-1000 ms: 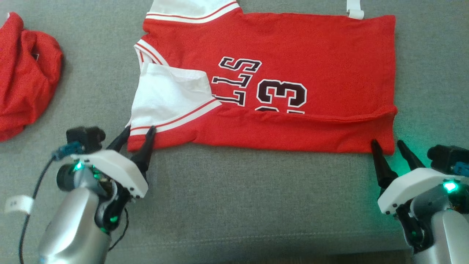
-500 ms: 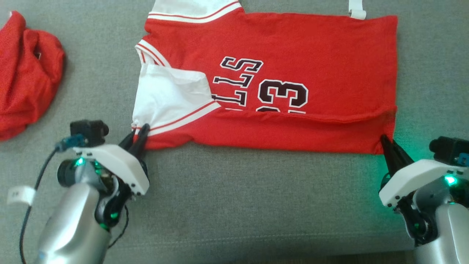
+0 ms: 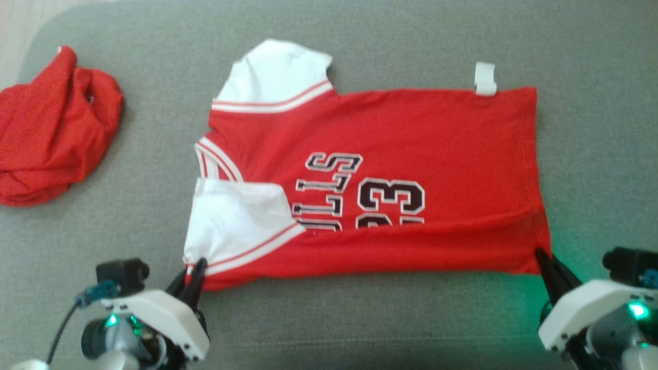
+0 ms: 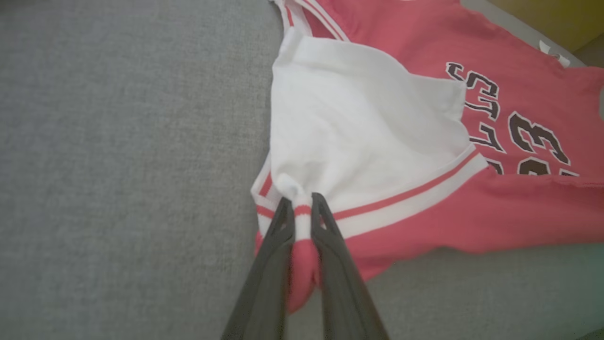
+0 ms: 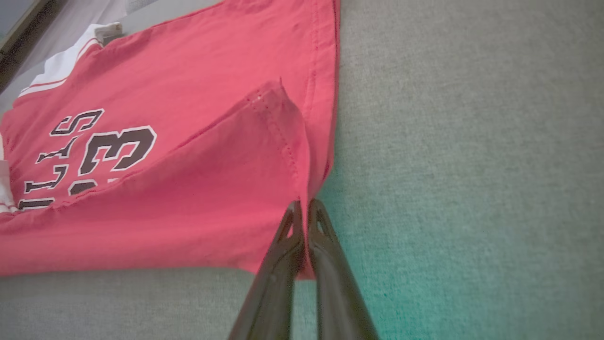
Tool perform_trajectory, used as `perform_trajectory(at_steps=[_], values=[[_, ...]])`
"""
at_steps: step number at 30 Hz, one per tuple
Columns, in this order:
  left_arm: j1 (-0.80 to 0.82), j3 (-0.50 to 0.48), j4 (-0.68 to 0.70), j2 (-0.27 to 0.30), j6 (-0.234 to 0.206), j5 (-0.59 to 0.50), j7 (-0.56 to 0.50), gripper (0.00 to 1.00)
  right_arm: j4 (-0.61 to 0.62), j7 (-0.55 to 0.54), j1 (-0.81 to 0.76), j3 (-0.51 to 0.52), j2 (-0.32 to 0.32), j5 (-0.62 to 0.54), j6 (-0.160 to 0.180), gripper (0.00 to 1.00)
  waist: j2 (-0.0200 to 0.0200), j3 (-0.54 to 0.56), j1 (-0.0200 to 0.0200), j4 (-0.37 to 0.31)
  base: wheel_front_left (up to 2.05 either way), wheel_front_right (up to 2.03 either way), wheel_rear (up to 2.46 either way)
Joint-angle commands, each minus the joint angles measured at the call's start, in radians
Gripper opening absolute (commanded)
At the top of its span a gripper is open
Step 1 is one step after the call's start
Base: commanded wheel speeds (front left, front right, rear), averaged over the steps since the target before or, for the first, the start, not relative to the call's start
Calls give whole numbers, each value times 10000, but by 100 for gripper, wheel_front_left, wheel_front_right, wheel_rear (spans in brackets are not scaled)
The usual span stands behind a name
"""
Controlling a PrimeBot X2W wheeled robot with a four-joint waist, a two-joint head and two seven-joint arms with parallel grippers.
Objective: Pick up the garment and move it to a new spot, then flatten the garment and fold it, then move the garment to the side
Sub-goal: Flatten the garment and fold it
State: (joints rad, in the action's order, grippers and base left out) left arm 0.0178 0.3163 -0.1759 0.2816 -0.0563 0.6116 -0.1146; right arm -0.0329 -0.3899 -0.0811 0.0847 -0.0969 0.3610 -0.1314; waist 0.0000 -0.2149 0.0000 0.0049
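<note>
head view | red jersey (image 3: 442,133) | print (image 3: 329,198) "lls", "3" | white tag (image 3: 484,78)

A grey woven upholstered surface (image 3: 360,324) spreads across the scene, rounded at its far left corner. Beyond that corner lies a pale strip (image 3: 20,31), perhaps bare floor. A green glow (image 3: 578,257) tints the weave at the near right.

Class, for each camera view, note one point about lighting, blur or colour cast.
Head view: soft all over, with a green glow on the grey fabric surface beside the right gripper. Left wrist view: the red and white basketball jersey looks washed-out pink, and the left gripper is blurred low down. Right wrist view: green cast at lower right.
</note>
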Motion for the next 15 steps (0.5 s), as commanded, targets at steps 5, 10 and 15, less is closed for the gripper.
perform_trajectory(at_steps=[5, 10, 15], values=[[-315, -292, 713, 81, -318, 197, -159, 20, 684, -192, -396, -7, -74, 38, 7, 32, 0, 337, 0, 138, 0, 0, 0], [-319, -297, 810, 36, -509, 7, 111, 100, 837, 46, -600, 89, -5, -31, 7, 100, 0, 499, 0, 163, 0, 0, 0], [-91, -464, 1372, 202, -1022, -1056, 1537, 100, 1893, 1385, -588, 280, 158, -629, 7, 100, 0, 688, 0, 151, 0, 0, 0]])
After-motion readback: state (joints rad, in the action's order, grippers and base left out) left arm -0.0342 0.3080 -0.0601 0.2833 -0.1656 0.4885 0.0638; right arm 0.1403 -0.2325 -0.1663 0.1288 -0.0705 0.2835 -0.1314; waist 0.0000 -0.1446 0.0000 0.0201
